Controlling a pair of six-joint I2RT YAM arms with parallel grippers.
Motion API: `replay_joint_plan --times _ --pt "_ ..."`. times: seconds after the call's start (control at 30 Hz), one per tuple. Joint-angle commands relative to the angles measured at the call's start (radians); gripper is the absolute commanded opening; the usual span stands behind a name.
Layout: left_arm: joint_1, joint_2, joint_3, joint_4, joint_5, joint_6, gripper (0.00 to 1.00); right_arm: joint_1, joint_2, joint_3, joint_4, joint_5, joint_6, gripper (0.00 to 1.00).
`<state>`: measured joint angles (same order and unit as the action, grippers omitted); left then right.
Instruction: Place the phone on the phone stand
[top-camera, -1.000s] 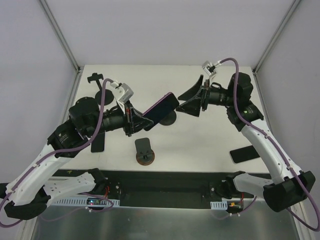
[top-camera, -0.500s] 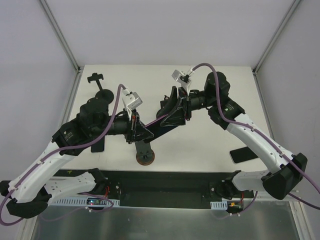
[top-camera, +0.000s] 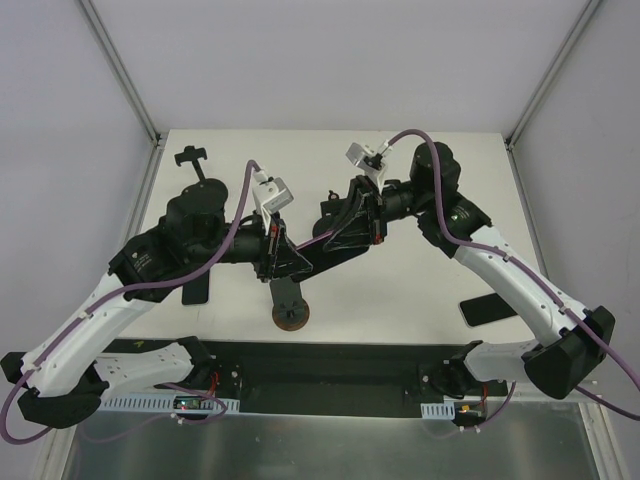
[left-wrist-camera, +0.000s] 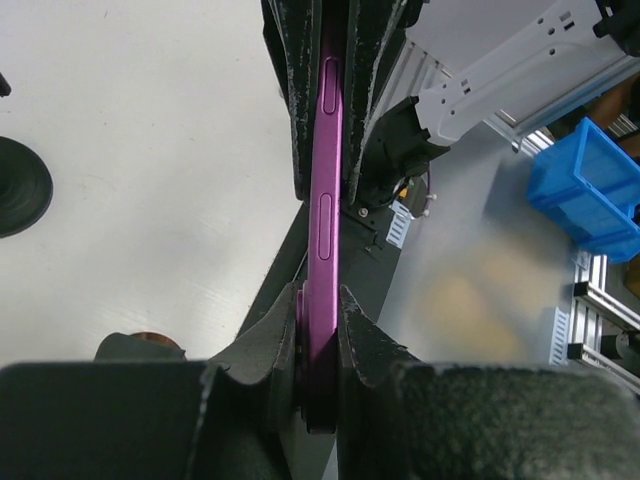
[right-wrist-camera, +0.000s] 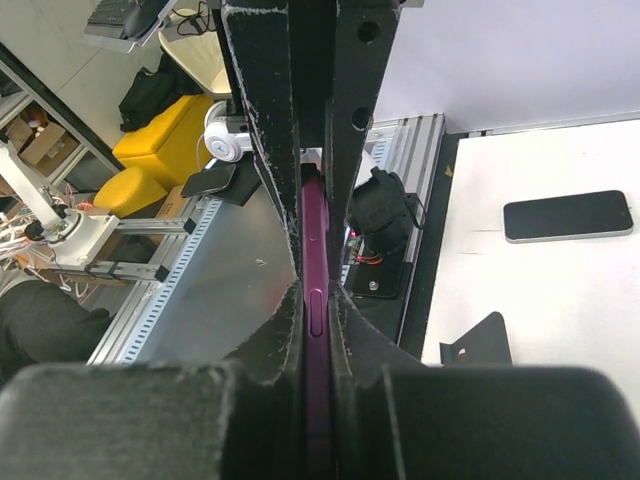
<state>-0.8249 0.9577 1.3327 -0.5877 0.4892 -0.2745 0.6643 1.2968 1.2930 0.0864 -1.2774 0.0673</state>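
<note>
1. Now grips slim purple phone (top-camera: 316, 240) with right end effector (top-camera: 345, 228), wide open a second ago.
2. Holds opposite end in closed left end effector (top-camera: 283, 255), mid-air above white counter (top-camera: 420, 290).
3. Suggests handover before black, round-based phone stand (top-camera: 290, 312).

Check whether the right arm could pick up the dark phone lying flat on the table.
Probably not yet: the right pincer is shut on the purple phone, as is the left pincer. Nothing covers the dark phone itself.
</note>
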Motion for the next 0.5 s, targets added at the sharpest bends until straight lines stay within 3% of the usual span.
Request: replay_joint_plan --times 0.0,0.07,0.17,0.23,0.37,0.47 --pt "0.003 -0.02 0.062 0.103 -0.191 -0.058 0.0 -0.011 -0.031 0.031 0.013 0.065 -0.032 0.01" --pt "0.003 -0.04 0.054 0.117 -0.265 -0.097 0.1 -0.019 -0.04 0.04 0.025 0.183 -0.006 0.01" --pt "0.003 -0.094 0.001 0.199 -0.375 -0.169 0.53 -0.02 -0.031 0.04 0.128 0.265 0.139 0.01" --pt "0.003 -0.131 -0.064 0.285 -0.445 -0.216 0.74 -0.022 -0.025 0.028 0.25 0.286 0.274 0.01" --pt "0.001 -0.238 -0.191 0.403 -0.564 -0.287 0.89 -0.034 -0.04 -0.014 0.348 0.427 0.423 0.01" --pt "0.003 -0.312 -0.321 0.529 -0.621 -0.353 0.91 -0.049 -0.073 -0.075 0.427 0.518 0.529 0.01"
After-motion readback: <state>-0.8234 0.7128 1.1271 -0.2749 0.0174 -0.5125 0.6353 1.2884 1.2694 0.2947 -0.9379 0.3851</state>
